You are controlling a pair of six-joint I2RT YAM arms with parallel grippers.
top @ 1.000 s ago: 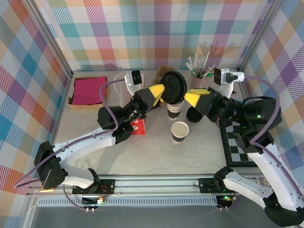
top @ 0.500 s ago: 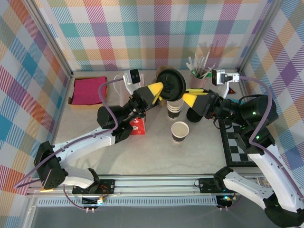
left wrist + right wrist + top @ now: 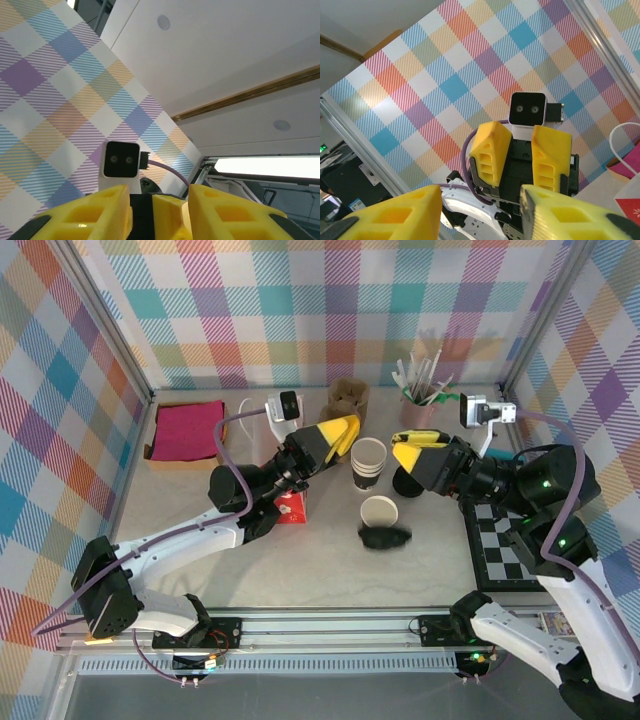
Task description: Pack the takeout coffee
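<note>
The takeout coffee's paper cup (image 3: 378, 510) stands open-topped at mid-table, white above a dark band. A round black lid (image 3: 387, 537) is in mid-air by its near right side. My left gripper (image 3: 350, 430) hovers left of a stack of empty cups (image 3: 368, 462), and its fingers stand apart with nothing between them (image 3: 157, 195). My right gripper (image 3: 400, 443) faces it from the right, open and empty (image 3: 480, 200). Each wrist view looks straight at the other gripper's yellow fingers (image 3: 492, 145).
More black lids (image 3: 408, 481) sit under the right gripper. A pink cloth in a box (image 3: 188, 430) is at back left, a red-and-white packet (image 3: 291, 506) below the left arm, a straw holder (image 3: 420, 405) at the back, and a checkered board (image 3: 497, 540) on the right.
The black lid held up between both grippers has dropped and is still in mid-air near the open cup. The right gripper opened, and both grippers moved slightly down.
</note>
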